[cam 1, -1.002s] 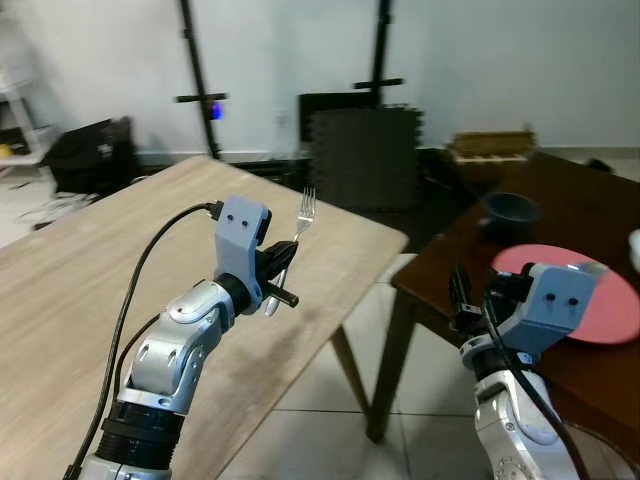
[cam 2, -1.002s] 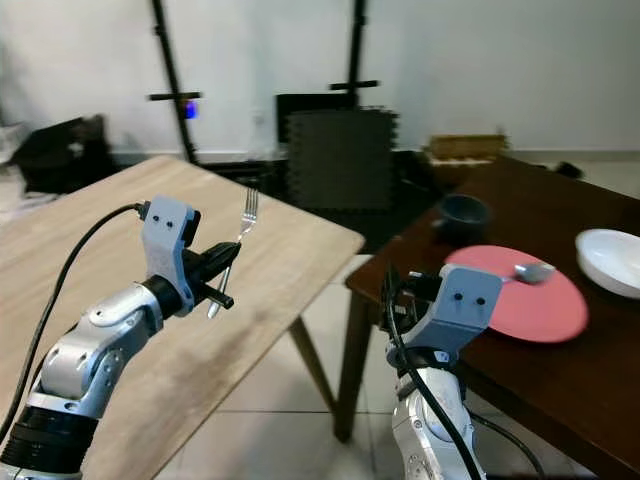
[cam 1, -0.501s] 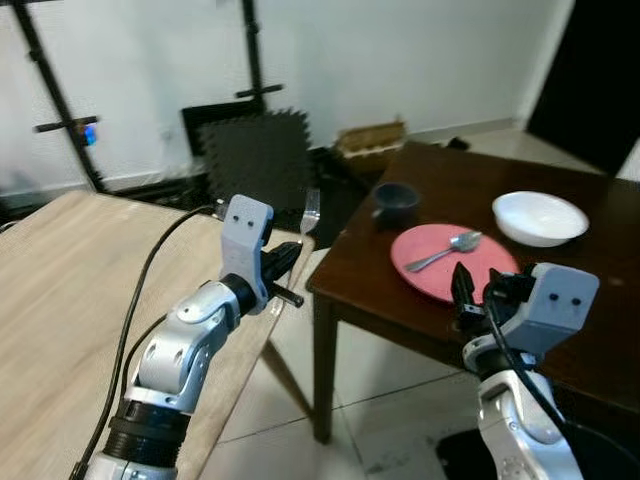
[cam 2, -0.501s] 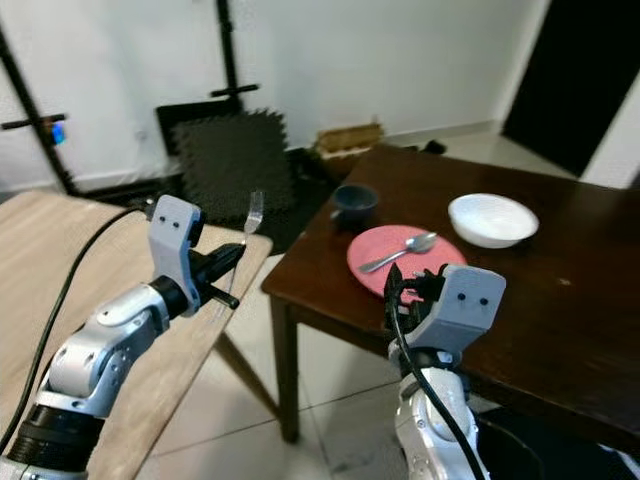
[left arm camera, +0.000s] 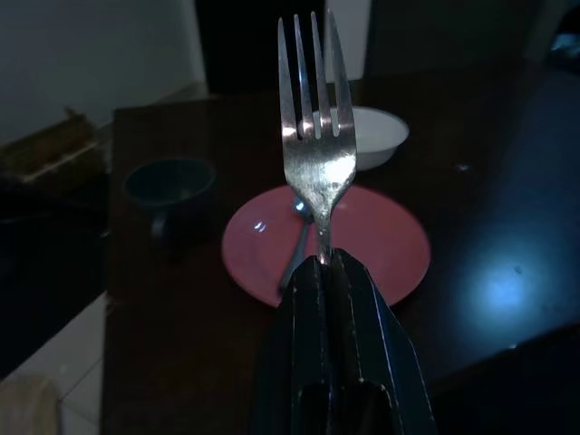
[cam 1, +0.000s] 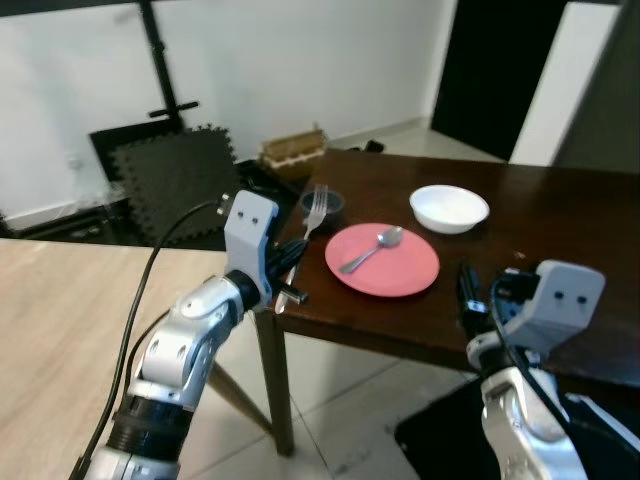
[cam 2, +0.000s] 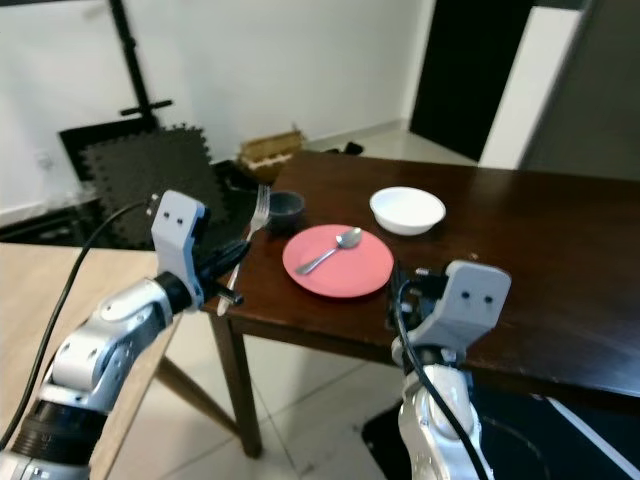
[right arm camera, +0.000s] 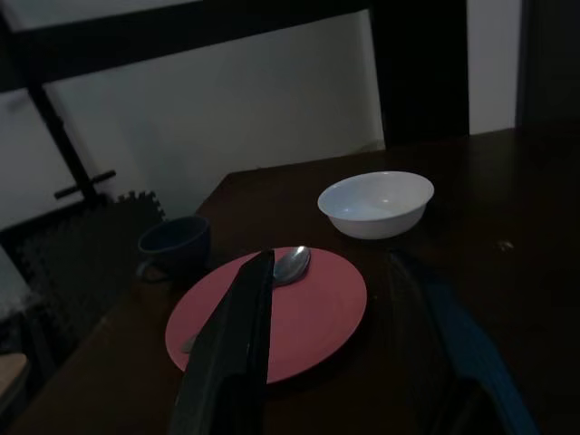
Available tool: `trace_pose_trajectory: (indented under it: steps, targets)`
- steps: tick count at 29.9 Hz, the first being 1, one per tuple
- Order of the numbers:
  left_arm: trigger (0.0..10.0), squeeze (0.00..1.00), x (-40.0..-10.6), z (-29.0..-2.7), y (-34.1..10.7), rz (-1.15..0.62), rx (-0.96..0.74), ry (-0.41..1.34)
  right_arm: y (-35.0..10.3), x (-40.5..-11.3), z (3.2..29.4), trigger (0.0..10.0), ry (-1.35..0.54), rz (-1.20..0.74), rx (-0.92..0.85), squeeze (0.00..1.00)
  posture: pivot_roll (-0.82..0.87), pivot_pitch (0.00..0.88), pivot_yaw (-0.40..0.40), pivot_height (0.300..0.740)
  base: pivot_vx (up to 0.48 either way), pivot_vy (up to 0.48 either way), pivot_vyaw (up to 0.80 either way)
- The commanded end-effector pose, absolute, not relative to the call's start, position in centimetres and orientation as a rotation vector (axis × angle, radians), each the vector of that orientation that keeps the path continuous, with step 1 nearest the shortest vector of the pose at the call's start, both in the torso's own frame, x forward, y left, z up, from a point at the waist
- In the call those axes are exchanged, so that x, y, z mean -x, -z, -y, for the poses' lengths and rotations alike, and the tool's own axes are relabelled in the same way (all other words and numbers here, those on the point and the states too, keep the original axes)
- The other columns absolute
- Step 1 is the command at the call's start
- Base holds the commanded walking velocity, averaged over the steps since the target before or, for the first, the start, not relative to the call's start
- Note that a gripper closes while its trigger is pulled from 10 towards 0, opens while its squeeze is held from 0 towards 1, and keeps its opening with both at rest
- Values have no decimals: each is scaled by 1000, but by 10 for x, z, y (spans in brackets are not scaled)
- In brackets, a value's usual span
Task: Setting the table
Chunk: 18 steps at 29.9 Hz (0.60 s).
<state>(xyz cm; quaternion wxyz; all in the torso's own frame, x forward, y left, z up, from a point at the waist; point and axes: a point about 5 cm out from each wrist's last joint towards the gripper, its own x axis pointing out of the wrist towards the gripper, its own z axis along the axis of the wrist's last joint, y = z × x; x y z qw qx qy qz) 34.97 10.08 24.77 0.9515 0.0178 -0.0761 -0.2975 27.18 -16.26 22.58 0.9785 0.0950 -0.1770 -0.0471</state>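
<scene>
Left gripper (cam 1: 285, 268): fingers pinched on the handle of a silver metal fork (left arm camera: 314, 136), tines upright, at the near-left corner of the dark brown wooden table (cam 1: 560, 215). Right gripper (right arm camera: 340, 353): fingers spread, empty, near edge. On table: round pink plate (cam 1: 405, 270) bearing a silver spoon (cam 1: 370, 248); white bowl (cam 1: 449, 207) far right of it; dark blue cup (cam 2: 287, 206) far left.

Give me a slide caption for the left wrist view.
Left gripper holds a fork upright before a pink plate bearing a spoon.

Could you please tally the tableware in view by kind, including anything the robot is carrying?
Forks: 1, the fork clamped in the left gripper
Spoons: 1, the spoon lying on the pink plate
Plates: 1, the pink plate
Bowls: 1, the white bowl
Cups: 1, the dark blue cup
Total: 5
</scene>
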Motion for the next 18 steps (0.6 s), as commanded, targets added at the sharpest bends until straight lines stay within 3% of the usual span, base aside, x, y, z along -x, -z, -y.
trace_pose_trajectory:
  steps: [1,12,16,18]
  targets:
    - [10000,0,-350,-103,-244,143,-40,599,-222,-272,163,10000,95,334,-184,0,-43,22,98,740,0,0,-800]
    - [10000,0,-351,-106,-240,134,-10,572,-222,-273,162,10000,82,335,-167,0,-51,12,86,740,0,0,-800]
    - [10000,0,-351,-109,-239,137,13,547,-223,-275,160,10000,67,336,-154,0,-56,13,76,740,0,0,-425]
    - [10000,0,-352,-118,-239,150,54,473,-227,-280,152,10000,5,332,-136,0,-55,19,32,740,0,0,0]
